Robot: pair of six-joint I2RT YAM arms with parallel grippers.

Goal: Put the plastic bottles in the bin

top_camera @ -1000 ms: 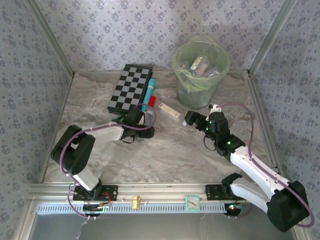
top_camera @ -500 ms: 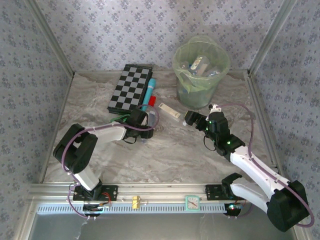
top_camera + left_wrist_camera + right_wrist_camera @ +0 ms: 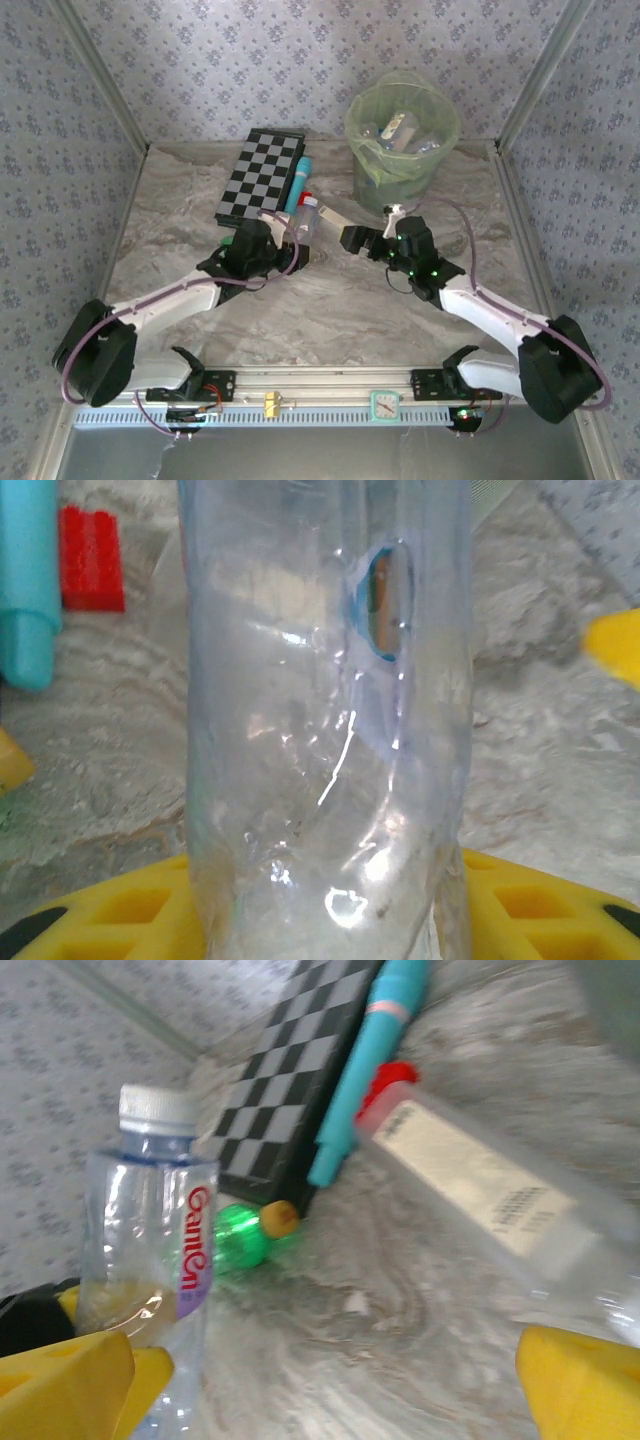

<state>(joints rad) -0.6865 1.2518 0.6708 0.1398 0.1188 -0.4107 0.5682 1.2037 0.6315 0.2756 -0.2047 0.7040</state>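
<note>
Overhead, a marble-patterned table (image 3: 330, 300) sits between floral-papered walls. At the centre of the frame, the left arm's claw (image 3: 290, 238) is closed on a small clear plastic bottle with a white cap (image 3: 307, 218) and holds it upright. Just above it are a long cyan tube (image 3: 299, 183) and a small red block (image 3: 305, 197). Whether the bottle is clear of the table cannot be told.

Just to its right, the right arm's claw (image 3: 350, 238) stands wide and empty. The round pale-green translucent bin (image 3: 395, 185) is at upper right with several bottles inside. A clear bottle with a beige label (image 3: 470, 1175) and a green bottle with a yellow cap (image 3: 240, 1240) lie near a black-and-white checkerboard (image 3: 258, 175).

The step in hand appears to be the pick-up, with the grip made. The next move likely calls for releasing the bottle close to where it is now.
</note>
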